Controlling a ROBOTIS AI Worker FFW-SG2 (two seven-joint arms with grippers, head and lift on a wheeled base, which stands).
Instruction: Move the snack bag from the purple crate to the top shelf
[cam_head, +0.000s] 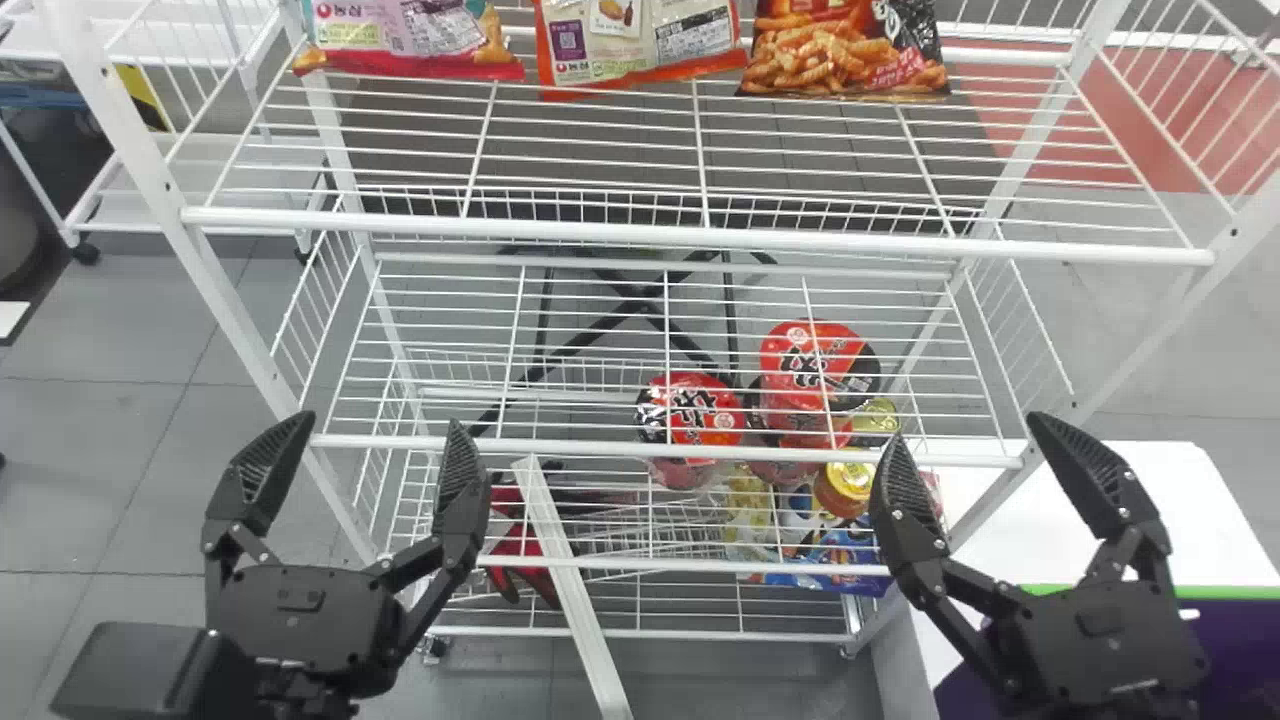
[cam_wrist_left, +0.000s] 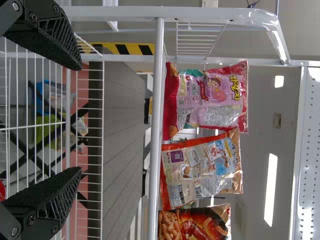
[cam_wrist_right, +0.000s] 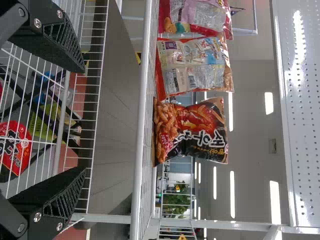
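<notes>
Left pincer (cam_head: 382, 420) and right pincer (cam_head: 968, 428) both have fingers apart; three snack bags (cam_head: 640, 40) stand on the top shelf (cam_head: 700, 238).

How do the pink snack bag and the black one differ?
The pink snack bag is trimmed in red; the black snack bag shows a big snack picture. The pink one stands at the row's left end, the black one at its right. Both stand upright on one shelf.

The rack (cam_head: 700, 236) is white, the crate (cam_head: 1240, 645) purple edged with green, the band (cam_wrist_left: 122, 49) striped yellow and black.
</notes>
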